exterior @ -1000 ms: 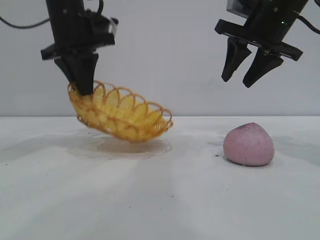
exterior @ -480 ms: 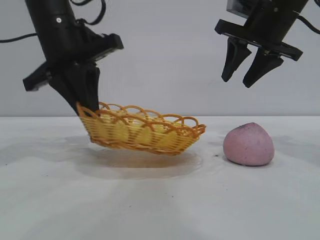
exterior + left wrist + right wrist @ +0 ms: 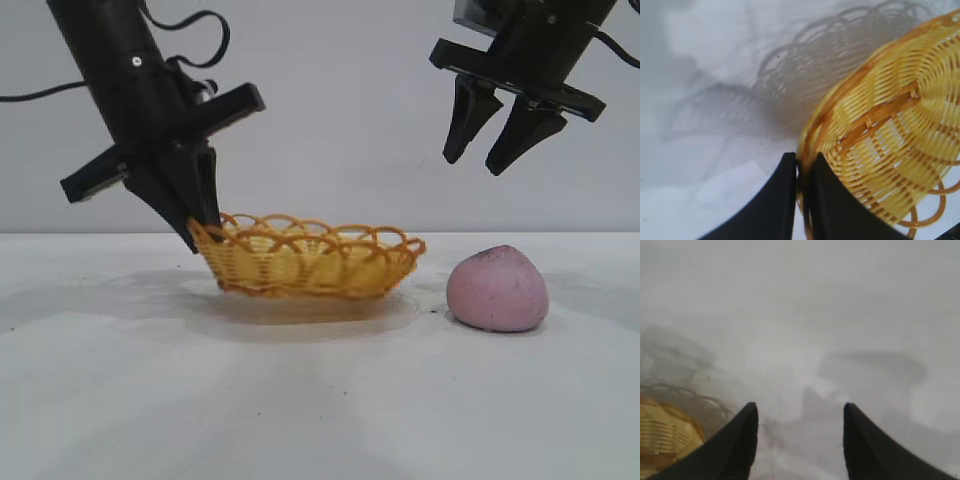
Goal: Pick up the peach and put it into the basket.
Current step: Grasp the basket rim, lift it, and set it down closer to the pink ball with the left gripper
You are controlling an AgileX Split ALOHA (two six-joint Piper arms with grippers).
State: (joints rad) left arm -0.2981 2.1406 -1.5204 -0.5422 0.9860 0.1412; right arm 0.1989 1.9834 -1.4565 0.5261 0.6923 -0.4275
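Observation:
The dusty-pink peach (image 3: 498,289) lies on the white table at the right, its darker top pointing up. Just to its left, with a small gap between them, is the yellow woven basket (image 3: 312,257) with its orange looped rim, held about level just above the table. My left gripper (image 3: 203,232) is shut on the basket's left rim; in the left wrist view the rim (image 3: 805,165) is pinched between the two black fingers. High above the peach hangs my right gripper (image 3: 473,160), open and holding nothing. The right wrist view shows the gripper (image 3: 800,407) over bare table and an edge of the basket (image 3: 662,435).
A white tabletop (image 3: 320,400) spreads out in front of the basket and peach. Behind them is a plain pale wall (image 3: 340,120).
The left gripper has carried the basket to the right and down, from tilted in the air to about level just above the table near the peach. The right gripper and the peach have not moved.

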